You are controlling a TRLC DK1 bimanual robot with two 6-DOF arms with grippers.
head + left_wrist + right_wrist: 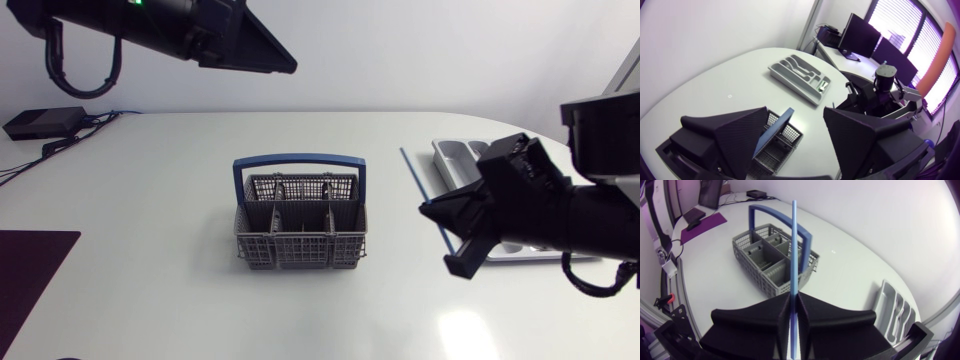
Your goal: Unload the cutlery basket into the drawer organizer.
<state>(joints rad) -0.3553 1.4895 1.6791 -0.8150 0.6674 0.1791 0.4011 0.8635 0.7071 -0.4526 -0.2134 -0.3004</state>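
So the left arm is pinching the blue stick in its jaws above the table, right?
Not quite. It's the right arm that pinches the blue stick in its jaws above the table. The right wrist view shows them shut on it from both sides. The left arm has its jaws open and holds nothing.

Head view: drawer organizer [463, 158] mostly hidden behind right arm & right gripper [437, 238], only its far end & near edge show. Thin blue stick [414, 178]: near end lost btwn the fingers. Purple mat [30, 270] cut off at the corner. Left wrist view: cutlery basket [785, 140] partly covered by left gripper [796, 114], compartments can't be read. Small item [823, 86] in organizer's end compartment too small to ID.
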